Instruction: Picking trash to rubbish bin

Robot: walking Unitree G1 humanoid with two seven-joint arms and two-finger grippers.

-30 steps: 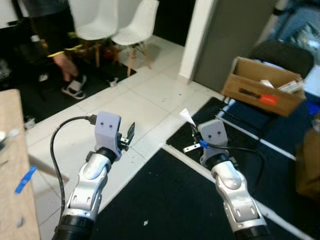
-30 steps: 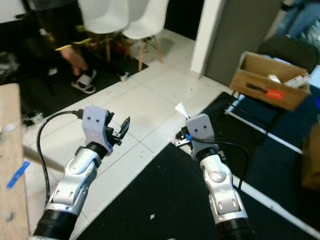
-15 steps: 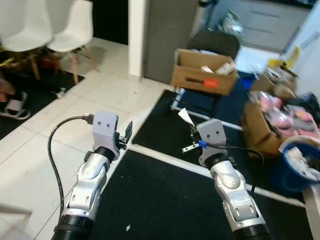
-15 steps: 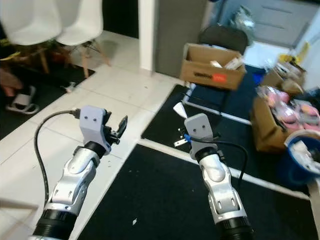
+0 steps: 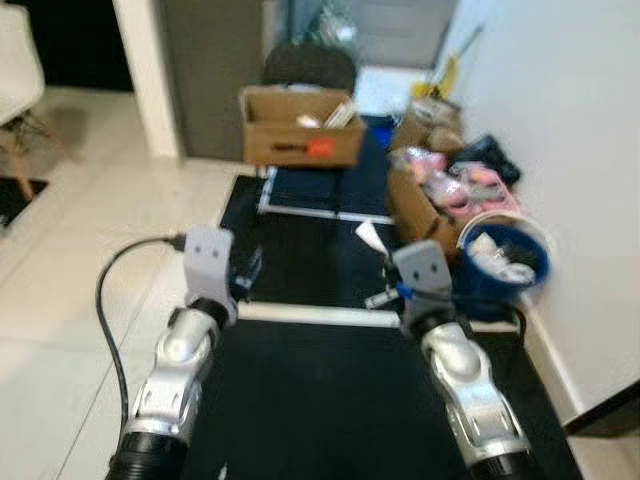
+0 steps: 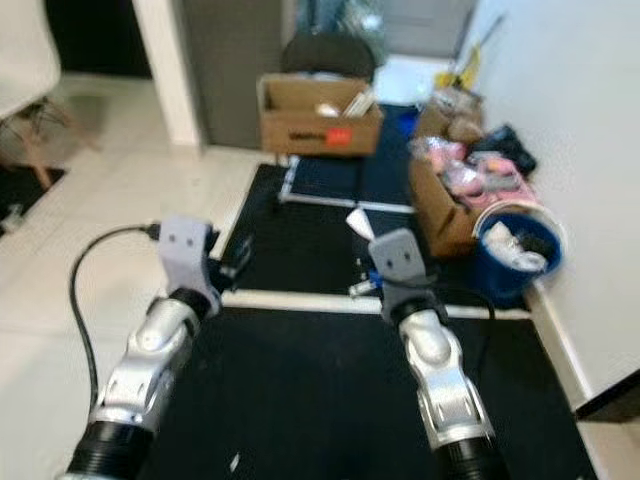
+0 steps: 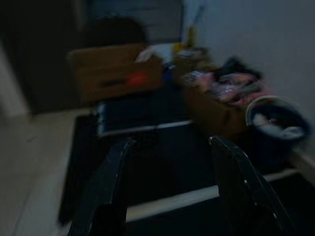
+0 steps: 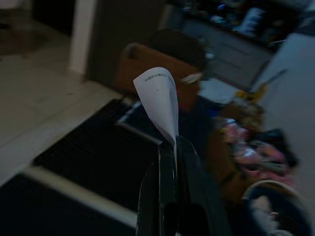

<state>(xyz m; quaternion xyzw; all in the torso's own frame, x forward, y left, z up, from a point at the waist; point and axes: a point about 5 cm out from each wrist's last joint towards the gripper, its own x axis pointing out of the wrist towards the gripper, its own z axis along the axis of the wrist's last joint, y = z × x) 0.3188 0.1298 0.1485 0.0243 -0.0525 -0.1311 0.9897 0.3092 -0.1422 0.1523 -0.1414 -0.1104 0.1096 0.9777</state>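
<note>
Nearest, two tools raised over the black mat (image 5: 320, 400): right tool (image 8: 167, 147) pinched shut on the lower corner of a white paper scrap (image 8: 160, 101), left tool (image 7: 170, 147) spread wide on nothing. Scrap standing curled above the fingertips, short of the blue bin (image 5: 500, 262) and to its left. Likely feather-light, limp, easily creased or blown — best kept gripped well in from the edge, where a thin sliver might slip. Beyond the bin, open cardboard boxes (image 5: 300, 140) — one on a dark chair.

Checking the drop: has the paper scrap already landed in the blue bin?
No, the right tool is shut on the paper scrap, short of the blue bin.
</note>
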